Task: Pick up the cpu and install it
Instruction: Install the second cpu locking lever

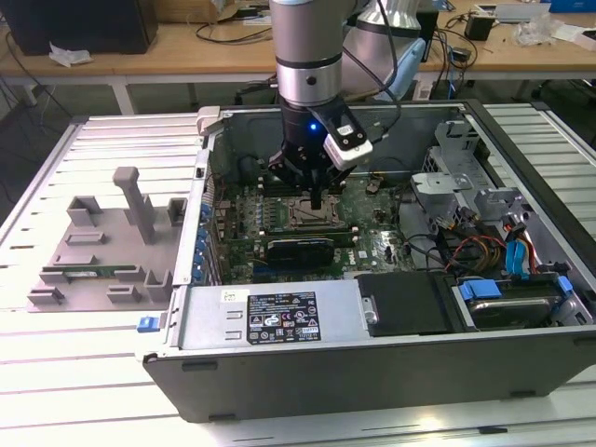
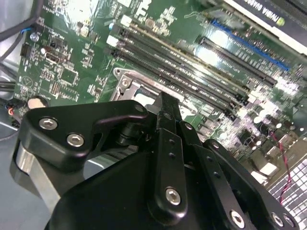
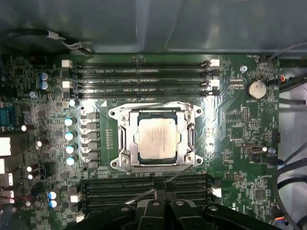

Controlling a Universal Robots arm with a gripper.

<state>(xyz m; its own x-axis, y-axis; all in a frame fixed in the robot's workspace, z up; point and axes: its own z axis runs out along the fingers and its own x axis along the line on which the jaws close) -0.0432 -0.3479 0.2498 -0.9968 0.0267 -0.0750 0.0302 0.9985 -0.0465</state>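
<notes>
Cpu (image 3: 157, 138): flat square chip, dull silver-grey metal lid, seated in the metal-rimmed socket frame (image 3: 120, 139) on the green motherboard (image 3: 240, 129), just below the gripper (image 1: 318, 199). Black matte fingers (image 2: 165, 120) are seen closed together, nothing held.

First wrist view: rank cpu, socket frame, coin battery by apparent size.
1. Socket frame, largest; it surrounds the chip.
2. cpu, sitting inside the frame.
3. Coin battery, clearly smallest.
All lie on the same board, so nearness to the camera hardly skews this.
</notes>
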